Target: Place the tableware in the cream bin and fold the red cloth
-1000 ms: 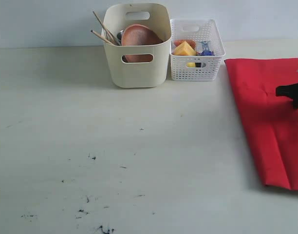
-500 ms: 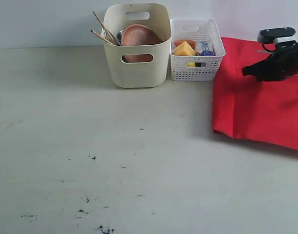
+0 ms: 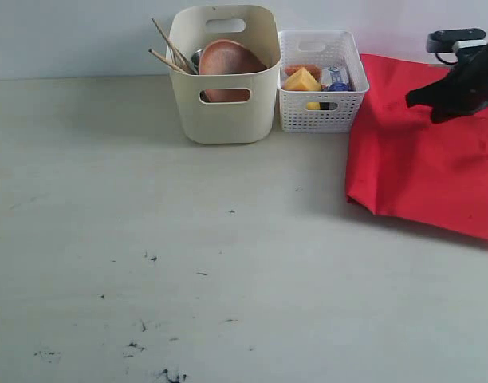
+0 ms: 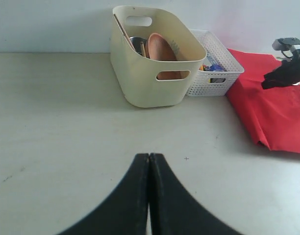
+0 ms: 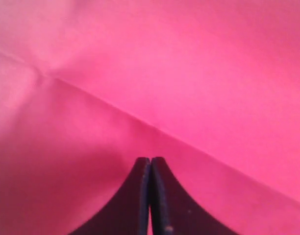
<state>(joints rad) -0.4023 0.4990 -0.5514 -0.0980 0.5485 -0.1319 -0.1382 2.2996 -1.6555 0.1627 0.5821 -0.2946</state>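
The cream bin (image 3: pixel 224 120) (image 4: pixel 145 83) stands at the back of the table. It holds the round brown plate (image 3: pixel 228 60) on edge, the wooden chopsticks (image 3: pixel 168 49) and a steel cup (image 3: pixel 198 56). The red cloth (image 3: pixel 419 167) (image 4: pixel 272 112) lies folded over at the right, beside the baskets. Just above its back part hovers my right gripper (image 3: pixel 409 100) (image 5: pixel 150 159), shut, with no fabric seen between the fingers; red cloth (image 5: pixel 189 73) with creases fills its wrist view. My left gripper (image 4: pixel 149 155) is shut with nothing in it over bare table, out of the exterior view.
A white lattice basket (image 3: pixel 320 112) (image 4: pixel 209 85) with food items and a small carton stands between the cream bin and the cloth. Small dark specks (image 3: pixel 148 327) mark the table near the front left. A pale wall runs behind the bins.
The cloth has been slid and turned toward the back left, so it now lies closer to the white basket. My right gripper moved to the back with it.
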